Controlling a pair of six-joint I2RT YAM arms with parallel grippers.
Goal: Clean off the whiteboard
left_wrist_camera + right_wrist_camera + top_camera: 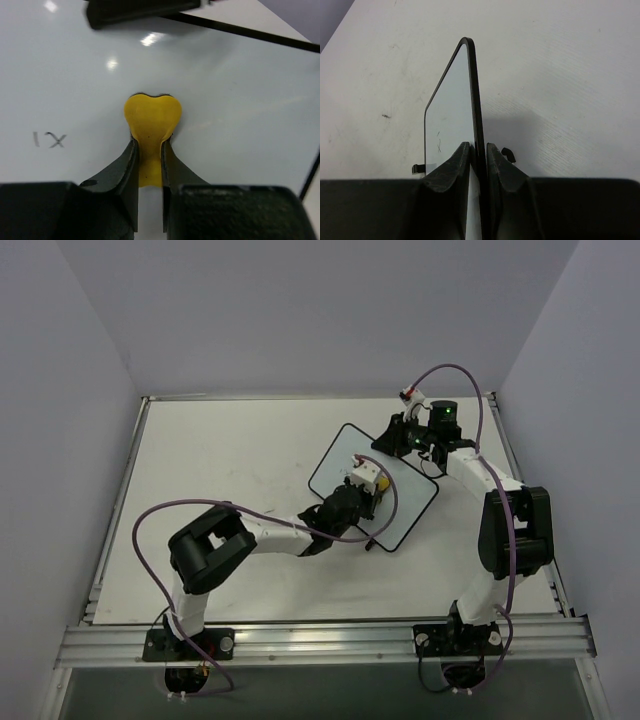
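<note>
The whiteboard (400, 502) lies turned at an angle in the middle of the table, with a thin black frame. My left gripper (358, 492) is over the board and shut on a yellow eraser pad (152, 117) whose tip presses on the white surface (240, 115). Faint dark handwriting (49, 140) sits left of the pad. My right gripper (408, 443) is shut on the board's far edge. In the right wrist view the board (451, 115) stands edge-on between my right gripper's jaws (479, 146), with the handwriting (438, 142) and small black clips (418, 169) showing.
The white table (220, 470) is walled in by grey panels on the left, back and right. A metal rail (320, 640) runs along the near edge by the arm bases. Purple cables (150, 530) loop off both arms.
</note>
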